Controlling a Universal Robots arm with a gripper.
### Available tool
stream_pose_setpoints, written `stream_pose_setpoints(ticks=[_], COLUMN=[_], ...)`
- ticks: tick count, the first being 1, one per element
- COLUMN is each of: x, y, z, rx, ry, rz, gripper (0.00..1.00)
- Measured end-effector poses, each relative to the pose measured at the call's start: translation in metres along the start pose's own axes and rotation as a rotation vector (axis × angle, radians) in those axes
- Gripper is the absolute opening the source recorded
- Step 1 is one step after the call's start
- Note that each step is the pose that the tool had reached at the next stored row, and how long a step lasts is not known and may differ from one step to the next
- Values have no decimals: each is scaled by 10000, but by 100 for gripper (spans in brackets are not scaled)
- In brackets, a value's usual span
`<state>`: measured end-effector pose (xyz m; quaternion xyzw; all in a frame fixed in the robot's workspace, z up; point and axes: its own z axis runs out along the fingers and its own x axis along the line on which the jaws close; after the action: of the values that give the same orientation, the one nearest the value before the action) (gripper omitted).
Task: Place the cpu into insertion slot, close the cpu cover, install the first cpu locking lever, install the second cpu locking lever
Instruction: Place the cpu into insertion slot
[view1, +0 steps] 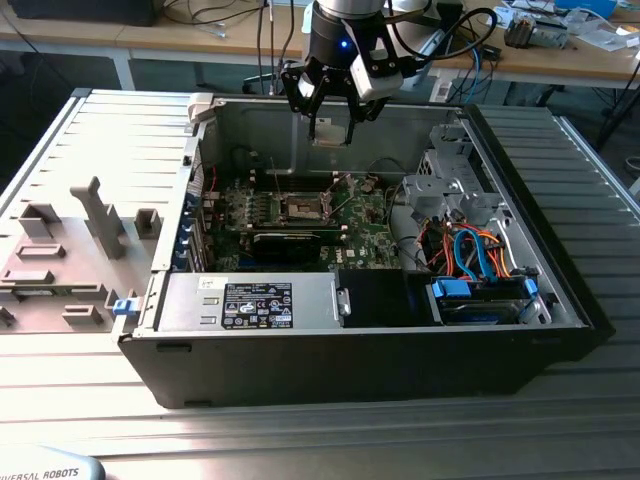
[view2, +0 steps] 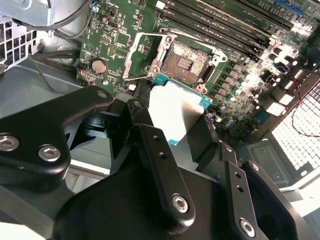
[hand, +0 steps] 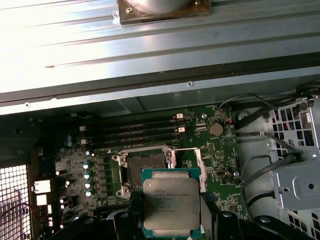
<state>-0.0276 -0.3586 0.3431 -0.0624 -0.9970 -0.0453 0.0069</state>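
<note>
Exterior view puts my pincer (view1: 330, 128) high inside the open computer case (view1: 560, 300), over the green motherboard (view1: 372, 236). I am clenched on the cpu (hand: 171, 206), my fingers (view2: 159, 160) pressing two opposite edges, its silver lid turned toward the first wrist view. That lid carries several lines of fine engraved print inside a teal-green border. The chip hangs in the air above the board, apart from the insertion slot (hand: 145, 172), which lies bare with its dark centre showing. The cpu cover (view2: 131, 56) stands swung open beside the slot. On the grey power supply (view1: 180, 300) sits a black-and-white label (view1: 258, 305) crowded with small print and marks, with a small white sticker (view1: 210, 283) just beside it.
</note>
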Motion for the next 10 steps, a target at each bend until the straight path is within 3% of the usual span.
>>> stream_pose_setpoints(ticks=[10], x=[0], y=[0], z=[0], rx=[-2], ry=[-8], rz=[91], gripper=[54])
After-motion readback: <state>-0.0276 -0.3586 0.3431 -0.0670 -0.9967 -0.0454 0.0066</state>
